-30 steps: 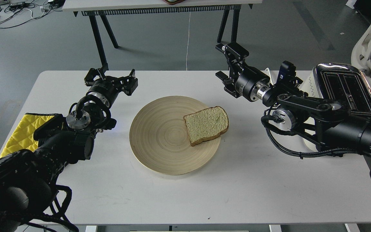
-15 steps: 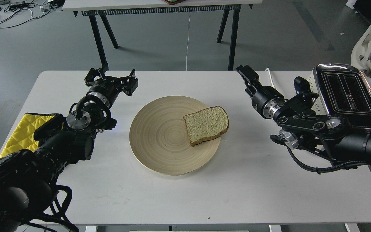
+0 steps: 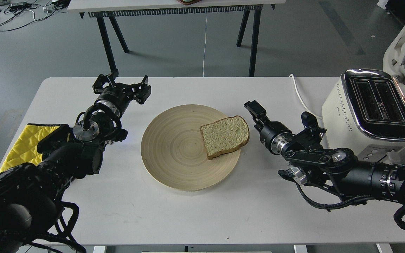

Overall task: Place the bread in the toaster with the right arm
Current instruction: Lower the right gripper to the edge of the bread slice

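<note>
The bread, a pale tan slice with a brown crust, lies flat on the right part of a round wooden plate, its edge overhanging the plate's rim. The cream-white toaster stands at the table's right end, its two black slots empty. My right gripper is low over the table just right of the bread, close to its crust but apart from it. It is seen edge-on, so its fingers cannot be told apart. My left gripper is open and empty, left of the plate's far side.
A yellow quilted cloth lies at the table's left edge under my left arm. The toaster's white cable runs over the far right of the table. A second table's black legs stand behind, and a white chair at far right.
My right arm has come down and forward from up beside the toaster to table level next to the bread. The toaster is now uncovered. The left arm, bread and plate have not moved.
</note>
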### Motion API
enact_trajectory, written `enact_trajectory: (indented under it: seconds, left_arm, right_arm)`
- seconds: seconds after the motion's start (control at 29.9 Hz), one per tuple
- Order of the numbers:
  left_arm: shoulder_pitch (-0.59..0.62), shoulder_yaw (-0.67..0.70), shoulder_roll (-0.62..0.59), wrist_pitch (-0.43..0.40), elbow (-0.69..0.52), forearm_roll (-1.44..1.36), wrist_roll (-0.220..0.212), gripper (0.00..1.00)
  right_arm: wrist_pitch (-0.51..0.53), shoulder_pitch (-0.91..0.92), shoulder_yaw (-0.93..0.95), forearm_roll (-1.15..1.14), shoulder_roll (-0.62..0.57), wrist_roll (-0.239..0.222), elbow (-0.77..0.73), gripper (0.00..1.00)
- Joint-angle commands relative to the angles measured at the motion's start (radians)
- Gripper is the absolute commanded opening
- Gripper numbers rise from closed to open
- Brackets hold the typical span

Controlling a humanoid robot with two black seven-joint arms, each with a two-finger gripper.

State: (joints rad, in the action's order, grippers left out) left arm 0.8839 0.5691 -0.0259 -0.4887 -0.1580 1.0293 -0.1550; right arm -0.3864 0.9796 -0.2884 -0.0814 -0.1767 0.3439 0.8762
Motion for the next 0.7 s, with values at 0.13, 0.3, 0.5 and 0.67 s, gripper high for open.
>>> enact_trajectory:
  seconds: [0.13, 0.3, 0.5, 0.67]
  left_arm:
    - [0.0, 0.002, 0.0, 0.0, 0.0, 0.0, 0.0, 1.0]
    - [0.0, 0.0, 0.0, 0.0, 0.0, 0.0, 0.0, 1.0]
    - [0.0, 0.0, 0.0, 0.0, 0.0, 0.0, 0.0, 1.0]
    - [0.0, 0.0, 0.0, 0.0, 0.0, 0.0, 0.0, 1.0]
  right_arm:
    - [0.006, -0.004, -0.002, -0.001, 0.006, 0.0, 0.001, 0.9]
    - [0.011, -0.006, -0.003, -0.017, 0.019, -0.01, 0.004, 0.75]
    - [0.03, -0.006, -0.011, -0.023, 0.023, -0.011, 0.01, 0.68]
    - [0.035, -0.009, -0.02, -0.029, 0.023, -0.011, 0.01, 0.5]
